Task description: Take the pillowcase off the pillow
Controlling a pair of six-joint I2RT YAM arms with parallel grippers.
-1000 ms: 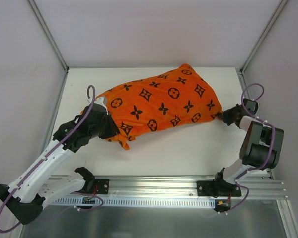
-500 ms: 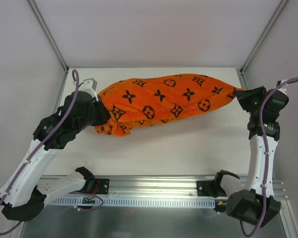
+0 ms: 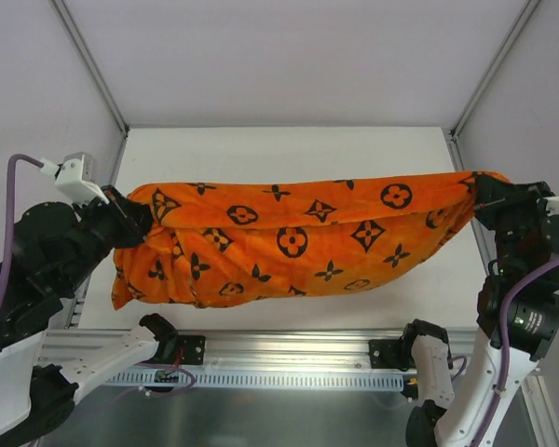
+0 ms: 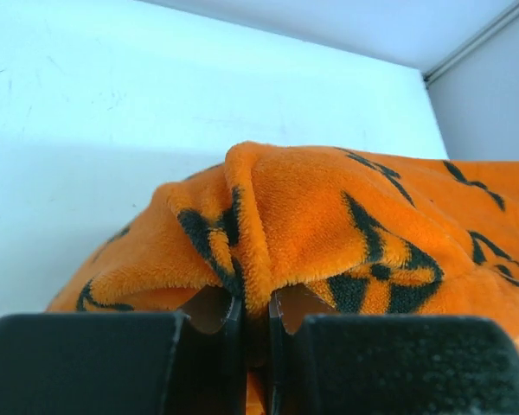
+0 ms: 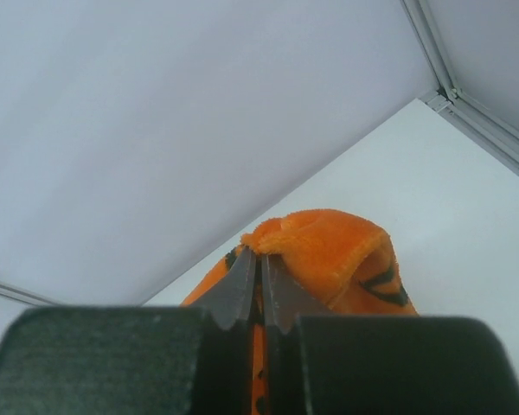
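**A:** Top external, starting left: seeing the left gripper (image 3: 130, 216) nipped tight on a bunched corner of the pillowcase (image 3: 289, 244), fingertips buried in the fabric.

**B:** Same from left wrist: barely a slit between the pads, with a thick fold of plush squeezed in. Cut off below by the black finger blocks.

**A:** Can't spot the pillow anywhere. Nothing white showing past the orange, so can't tell how much of it sits inside that sagging belly.

**B:** Moving right along the cloth: soft, fuzzy orange pile, printed with black flowers, stars and ringed motifs. Slung like a hammock between both grippers, drooping in the middle, with a loose flap dangling at the left end. Hanging over the white table (image 3: 261, 149) and hiding most of its near part.

**A:** Far right now: right gripper (image 3: 482, 191) pinching the other end. From right wrist, thin metal tips closed on a rolled orange hem, almost no gap.

**B:** Compared with half a second ago: lifted higher and pulled much wider, both arms raised and spread towards the side edges.

**A:** And a second back, lying plump and diagonal on the tabletop, grippers low at either end. Stretched long and flat now.
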